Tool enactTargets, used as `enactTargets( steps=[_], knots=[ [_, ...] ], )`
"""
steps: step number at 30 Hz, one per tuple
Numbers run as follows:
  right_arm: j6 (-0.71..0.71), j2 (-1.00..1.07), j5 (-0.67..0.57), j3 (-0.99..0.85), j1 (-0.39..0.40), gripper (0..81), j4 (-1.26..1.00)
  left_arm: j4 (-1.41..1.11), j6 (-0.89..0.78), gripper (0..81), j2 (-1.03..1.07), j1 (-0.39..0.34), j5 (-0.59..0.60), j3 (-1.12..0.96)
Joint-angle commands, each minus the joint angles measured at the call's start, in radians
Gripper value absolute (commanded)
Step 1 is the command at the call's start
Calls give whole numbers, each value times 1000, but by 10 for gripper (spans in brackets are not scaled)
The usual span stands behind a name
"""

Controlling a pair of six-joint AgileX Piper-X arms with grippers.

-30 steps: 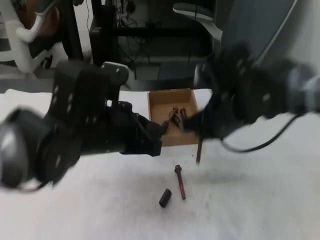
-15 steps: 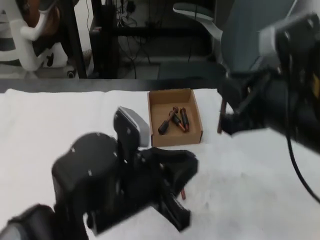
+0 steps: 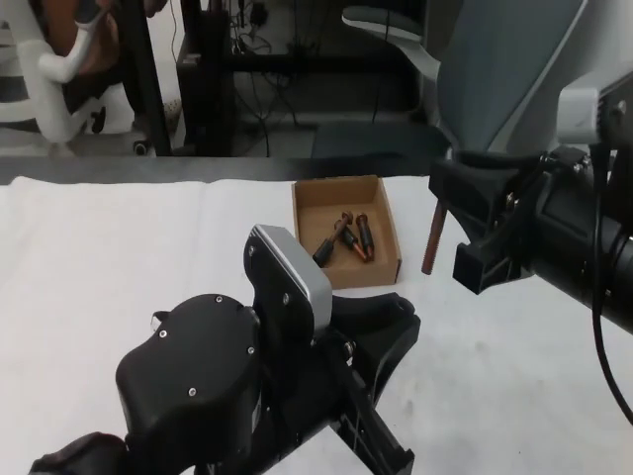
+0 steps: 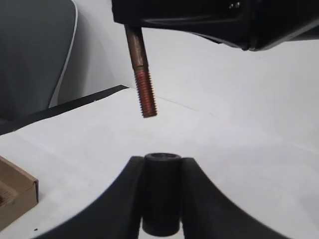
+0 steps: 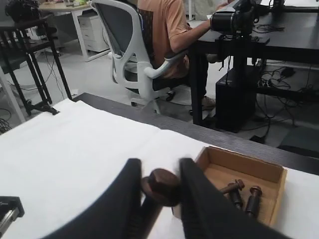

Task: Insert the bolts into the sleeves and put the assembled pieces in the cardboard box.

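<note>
Bolt [image 4: 141,74], pinched by right fingers [image 5: 197,194], hangs apart from sleeve [image 4: 161,199] pinched by left fingers [image 4: 199,199].

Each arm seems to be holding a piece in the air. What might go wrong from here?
The bolt is not yet over the sleeve's opening, so its tip might hit the rim. The right gripper holds it only at the head; a knock could tilt it. Both pieces are outside the cardboard box, so either could drop onto the bench.
</note>
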Motion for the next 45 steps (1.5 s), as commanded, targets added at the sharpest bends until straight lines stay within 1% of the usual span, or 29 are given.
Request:
enactTargets(
  steps=[1, 4, 15, 23, 27, 30, 41, 45],
  knots=[
    [24, -12, -39, -3, 2, 0, -21, -19, 21, 17, -6, 1, -15, -3],
    [73, -12, -72, -3, 12, 0, -21, -19, 28, 17, -6, 2, -29, -3],
    [76, 9, -75, -3, 81, 0, 2, -28, 28, 17, -6, 2, -38, -3],
    [11, 9, -42, 5, 82, 0, 17, -28, 28, 17, -6, 2, -38, -3],
    [-17, 9, -3, 7, 82, 0, -11, -26, 28, 17, -6, 2, -38, -3],
    [-43, 9, 0, 7, 82, 0, -32, -26, 28, 17, -6, 2, -35, -3],
    [-44, 23, -2, 8, 82, 0, -46, -29, 28, 17, -6, 2, -38, -1],
    [-21, 48, -6, 9, 82, 0, -46, -42, 28, 17, -6, 2, -37, -1]
  ],
)
